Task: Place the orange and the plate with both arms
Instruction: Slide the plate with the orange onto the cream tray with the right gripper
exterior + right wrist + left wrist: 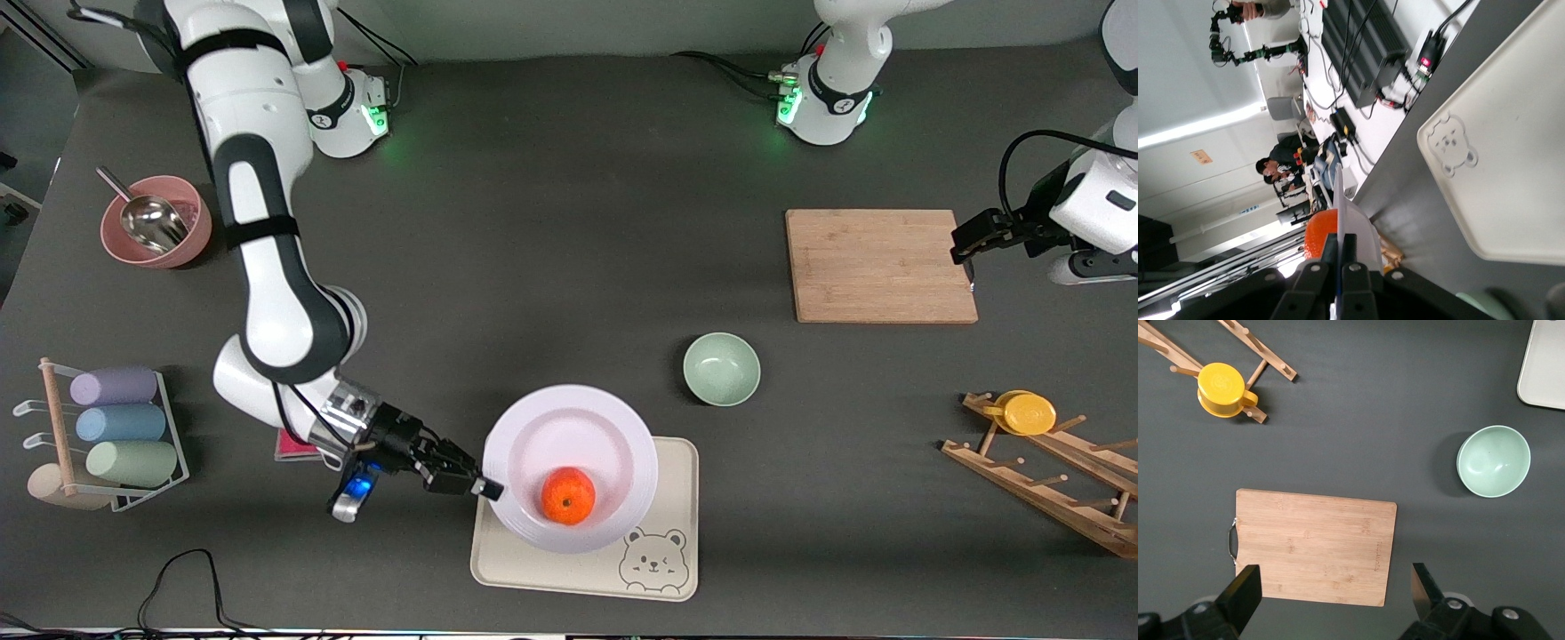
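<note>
Plate (569, 436) with the orange (568, 495) in it hangs over the bear tray (676, 498), its rim pinched by your right tool (480, 484); your left tool (1331, 590) waits spread above the cutting board (880, 265); next, I judge, lower it level onto the tray before letting go.

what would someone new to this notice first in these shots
The bright orange sitting in the white plate, which the right gripper pinches by its rim over the cream bear tray. Next, the left gripper hanging open above the wooden cutting board at the left arm's end of the table.
</note>
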`<state>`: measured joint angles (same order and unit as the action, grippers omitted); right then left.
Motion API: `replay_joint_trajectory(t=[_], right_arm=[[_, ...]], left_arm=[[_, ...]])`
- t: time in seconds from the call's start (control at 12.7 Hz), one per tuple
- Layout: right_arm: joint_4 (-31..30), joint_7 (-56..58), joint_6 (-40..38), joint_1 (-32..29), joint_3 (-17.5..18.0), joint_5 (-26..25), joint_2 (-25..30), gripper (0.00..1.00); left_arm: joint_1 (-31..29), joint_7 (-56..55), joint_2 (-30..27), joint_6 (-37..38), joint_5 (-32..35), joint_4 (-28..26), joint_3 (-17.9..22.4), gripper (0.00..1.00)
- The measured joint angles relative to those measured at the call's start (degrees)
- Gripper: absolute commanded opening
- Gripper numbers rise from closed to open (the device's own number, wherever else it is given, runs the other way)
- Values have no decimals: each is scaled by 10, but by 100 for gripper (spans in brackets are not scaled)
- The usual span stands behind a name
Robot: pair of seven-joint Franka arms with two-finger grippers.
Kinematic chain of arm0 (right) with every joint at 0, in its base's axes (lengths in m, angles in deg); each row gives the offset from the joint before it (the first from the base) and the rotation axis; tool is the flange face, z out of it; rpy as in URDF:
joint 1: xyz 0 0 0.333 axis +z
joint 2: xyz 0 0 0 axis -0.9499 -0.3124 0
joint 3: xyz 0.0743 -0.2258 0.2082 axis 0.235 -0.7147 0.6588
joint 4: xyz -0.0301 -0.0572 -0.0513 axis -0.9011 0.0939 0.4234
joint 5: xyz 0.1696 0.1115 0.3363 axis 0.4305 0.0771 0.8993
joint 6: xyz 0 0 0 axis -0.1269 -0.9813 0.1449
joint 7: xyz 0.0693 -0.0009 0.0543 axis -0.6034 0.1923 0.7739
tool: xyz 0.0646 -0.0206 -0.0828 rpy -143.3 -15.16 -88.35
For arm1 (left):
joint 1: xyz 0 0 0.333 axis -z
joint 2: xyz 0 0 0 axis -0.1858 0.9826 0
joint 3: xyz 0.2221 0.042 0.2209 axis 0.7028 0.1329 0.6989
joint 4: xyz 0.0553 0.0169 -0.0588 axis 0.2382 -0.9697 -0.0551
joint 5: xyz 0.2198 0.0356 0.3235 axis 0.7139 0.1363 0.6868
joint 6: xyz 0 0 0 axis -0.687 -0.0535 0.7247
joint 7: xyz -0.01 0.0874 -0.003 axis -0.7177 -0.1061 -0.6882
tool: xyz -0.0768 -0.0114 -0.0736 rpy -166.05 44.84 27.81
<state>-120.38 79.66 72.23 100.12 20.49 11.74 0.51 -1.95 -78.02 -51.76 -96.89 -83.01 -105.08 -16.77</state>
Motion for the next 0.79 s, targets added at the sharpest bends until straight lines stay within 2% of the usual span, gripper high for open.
replay_joint_trajectory(t=[0.16, 0.39, 0.47, 0.71, 0.79], right_arm=[[50, 44, 20, -5, 0, -1, -58, 0], [81, 158, 41, -6, 4, 4, -112, 0], [85, 191, 42, -6, 6, 22, -120, 0], [86, 310, 41, -5, 9, 138, -142, 0], [86, 325, 41, -5, 10, 158, -150, 0]], left_arm=[[0, 0, 0, 0, 0, -1, 1, 100], [0, 0, 1, -1, 0, -2, -1, 100], [2, -1, 4, -7, 0, -4, -2, 100], [23, -32, 25, -34, 0, -10, -7, 100], [25, -37, 29, -34, 0, -10, -7, 100]])
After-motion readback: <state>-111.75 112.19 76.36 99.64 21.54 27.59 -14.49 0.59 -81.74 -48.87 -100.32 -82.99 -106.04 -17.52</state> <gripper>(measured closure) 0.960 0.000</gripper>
